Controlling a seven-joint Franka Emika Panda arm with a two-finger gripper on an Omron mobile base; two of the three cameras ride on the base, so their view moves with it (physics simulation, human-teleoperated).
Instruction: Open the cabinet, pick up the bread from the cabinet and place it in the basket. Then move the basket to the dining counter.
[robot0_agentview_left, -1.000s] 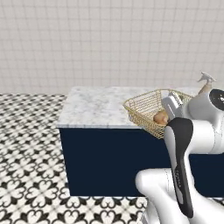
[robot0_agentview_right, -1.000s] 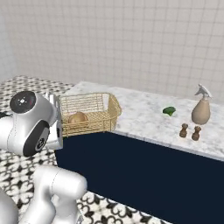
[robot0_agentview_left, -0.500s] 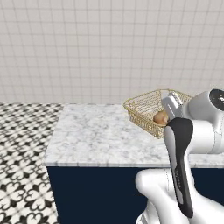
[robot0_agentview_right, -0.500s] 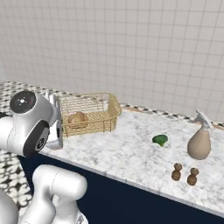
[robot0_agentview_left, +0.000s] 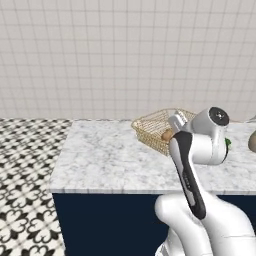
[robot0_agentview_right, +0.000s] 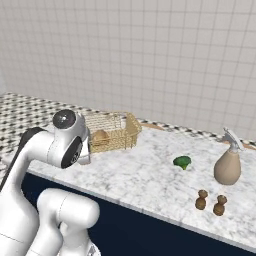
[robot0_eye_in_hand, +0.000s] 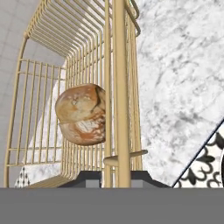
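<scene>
Even, bright, flat rendered light; no glare. Soft faint shadow under the golden wire-mesh basket (robot0_eye_in_hand: 118, 65) on the white-grey veined marble slab (robot0_agentview_left: 105, 160). Base views slightly soft; hand view sharp beside the basket.

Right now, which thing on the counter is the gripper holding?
The basket, bread inside; its wall sits between the fingers. Green object, spray bottle and two shakers stand untouched.
</scene>
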